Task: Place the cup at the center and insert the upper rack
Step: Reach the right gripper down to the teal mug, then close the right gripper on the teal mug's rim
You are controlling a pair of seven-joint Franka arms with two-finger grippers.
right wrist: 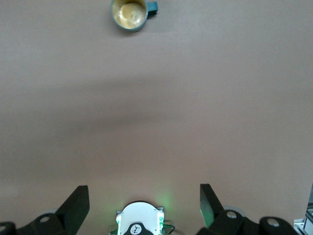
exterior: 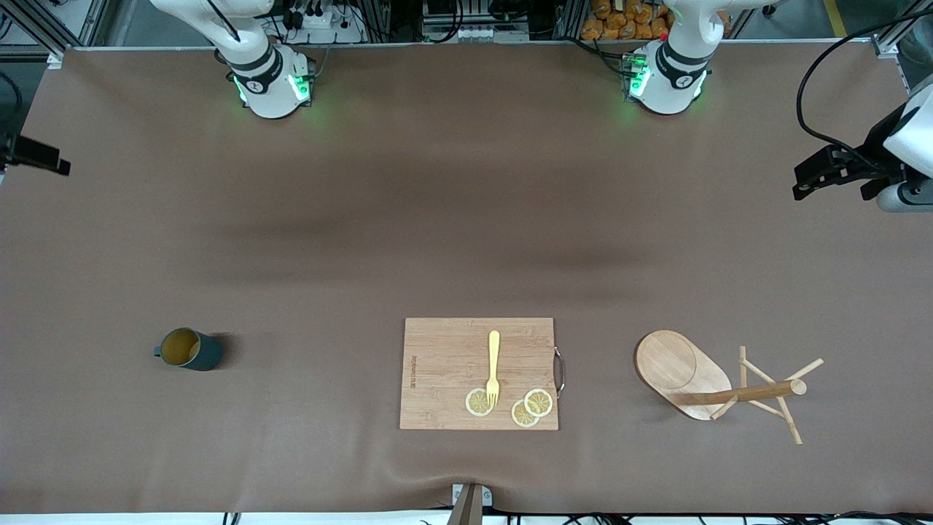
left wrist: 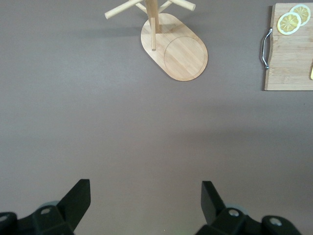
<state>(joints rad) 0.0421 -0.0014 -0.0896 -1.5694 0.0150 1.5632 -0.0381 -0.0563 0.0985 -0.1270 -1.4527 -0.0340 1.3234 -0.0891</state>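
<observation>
I see both grippers, left point(left wrist: 145, 205) and right point(right wrist: 144, 205), fingers wide, high over the brown worktop point(exterior: 437, 219), well apart from the cup point(exterior: 191, 349) and the upper rack point(exterior: 718, 383).

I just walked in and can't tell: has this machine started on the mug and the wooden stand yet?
Nothing looks done. The dark teal mug stands toward the right arm's end of the table; the bamboo mug tree stands toward the left arm's end. Nothing is in hand: the left gripper and right gripper are open and empty. Both steps remain.
</observation>
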